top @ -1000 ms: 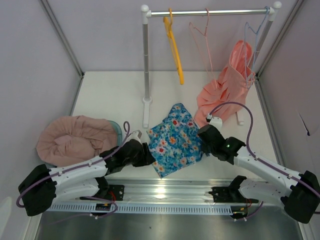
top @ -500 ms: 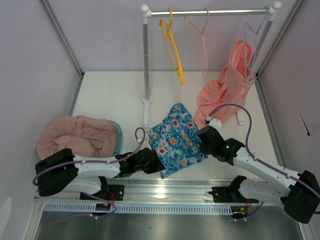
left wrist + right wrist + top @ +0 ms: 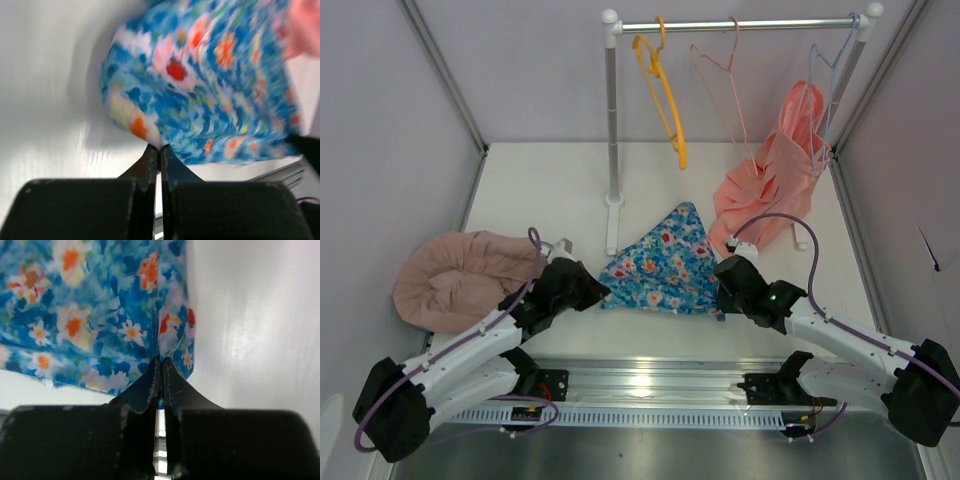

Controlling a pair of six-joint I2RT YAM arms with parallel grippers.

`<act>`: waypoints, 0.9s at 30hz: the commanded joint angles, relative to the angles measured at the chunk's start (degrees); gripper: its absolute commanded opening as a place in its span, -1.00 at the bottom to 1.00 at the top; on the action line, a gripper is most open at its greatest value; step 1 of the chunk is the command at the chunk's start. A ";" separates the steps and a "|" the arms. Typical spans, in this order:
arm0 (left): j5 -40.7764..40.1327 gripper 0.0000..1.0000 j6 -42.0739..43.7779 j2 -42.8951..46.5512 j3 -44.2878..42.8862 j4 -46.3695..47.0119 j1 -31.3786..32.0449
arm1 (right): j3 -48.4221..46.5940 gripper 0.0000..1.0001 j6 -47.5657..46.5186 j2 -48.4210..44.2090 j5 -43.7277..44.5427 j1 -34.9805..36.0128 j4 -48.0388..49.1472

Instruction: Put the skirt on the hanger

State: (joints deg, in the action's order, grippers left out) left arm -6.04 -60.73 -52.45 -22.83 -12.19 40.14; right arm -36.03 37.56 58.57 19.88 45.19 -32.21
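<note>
Grasp step: my left hand (image 3: pixel 597 291) and right hand (image 3: pixel 723 291) are each clamped on a lower corner of the skirt (image 3: pixel 660 268), stretched between them near the bench's (image 3: pixel 540 190) front edge. Next, I reckon, spreading it flat on the table and letting go

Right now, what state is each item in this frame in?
floral skirt: off the hanger, stretched between both grippers.
left gripper: shut on a skirt corner.
right gripper: shut on the other corner.
yellow hanger: on the rail, empty.
pink hanger: on the rail, empty.
coral garment: hung at the rail's right end.
pink cloth: heaped at the left of the table.
</note>
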 commanded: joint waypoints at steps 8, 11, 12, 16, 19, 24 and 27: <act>4.90 -1.00 8.70 0.68 -0.91 -5.84 -5.95 | 2.90 0.19 0.93 2.26 -2.12 1.39 4.61; 4.90 -1.00 8.35 1.38 0.24 -5.30 -5.95 | 3.07 0.36 1.72 2.17 -2.39 2.36 5.22; 4.81 -1.00 8.35 1.56 0.33 -5.39 -5.95 | 3.16 0.36 1.73 2.25 -2.21 2.53 5.22; 4.73 -1.00 8.96 0.95 -0.20 -5.92 -5.95 | 3.86 0.37 2.43 4.18 -1.16 1.66 5.14; 2.45 -1.00 8.61 1.99 -0.72 -8.20 -5.95 | 5.70 0.37 2.87 5.68 -0.19 -0.44 6.18; -0.28 -1.00 7.29 7.70 -1.16 -13.65 -7.79 | 8.34 0.38 3.92 2.45 -1.86 -2.21 7.16; -0.20 -1.00 7.56 9.11 -1.52 -14.62 -8.67 | 9.13 0.35 4.45 1.11 -4.13 -2.47 8.47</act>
State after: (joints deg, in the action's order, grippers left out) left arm -4.43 -53.49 -44.77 -22.44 -24.32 32.82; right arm -27.40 40.53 61.65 16.80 43.03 -26.44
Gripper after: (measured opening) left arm 0.014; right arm 0.680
